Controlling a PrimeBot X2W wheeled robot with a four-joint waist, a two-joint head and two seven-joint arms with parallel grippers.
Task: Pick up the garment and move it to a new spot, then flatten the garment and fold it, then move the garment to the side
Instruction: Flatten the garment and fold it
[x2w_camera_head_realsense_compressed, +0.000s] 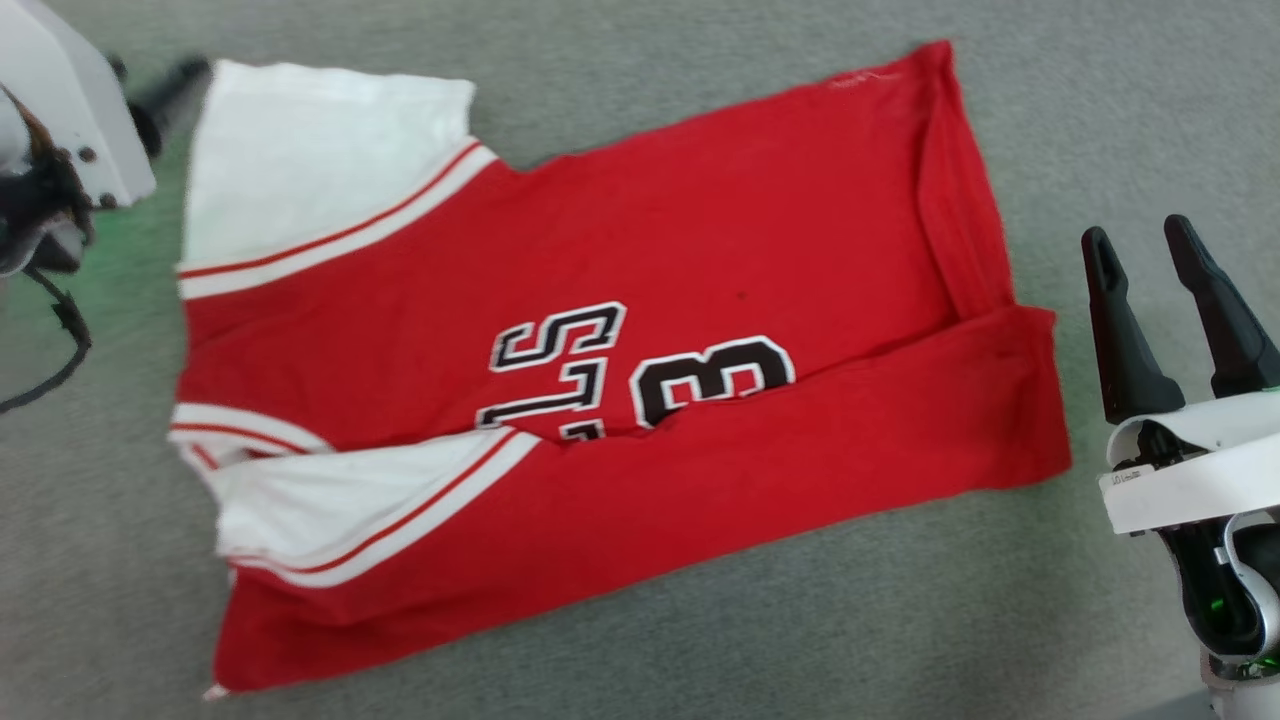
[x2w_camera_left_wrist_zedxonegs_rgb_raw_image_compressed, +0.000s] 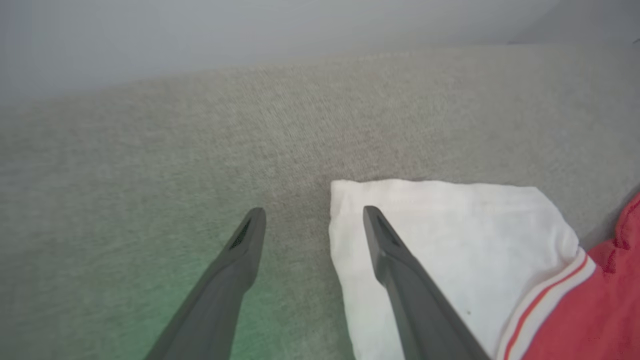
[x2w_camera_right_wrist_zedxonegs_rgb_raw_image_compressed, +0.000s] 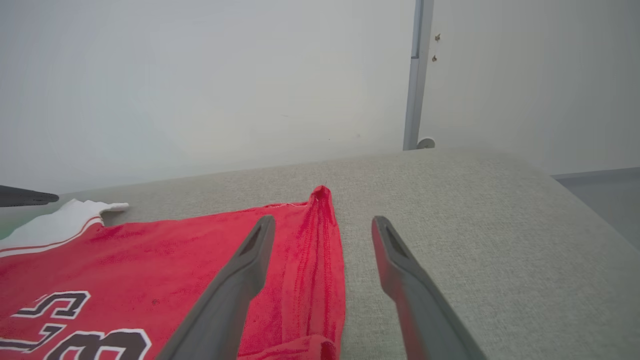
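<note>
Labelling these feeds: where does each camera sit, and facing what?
Head view: on the head, looking down at the garment; right gripper at right.
Left wrist view: on the left arm, along the open left gripper, toward the white sleeve.
Right wrist view: on the right arm, along its open fingers, over the hem toward a wall.
Shared: head and right wrist both show the lettering.

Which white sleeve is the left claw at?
The far sleeve, spread flat: the open left claw straddles its edge, one finger over it. The near sleeve lies folded in over the garment's red front.
</note>
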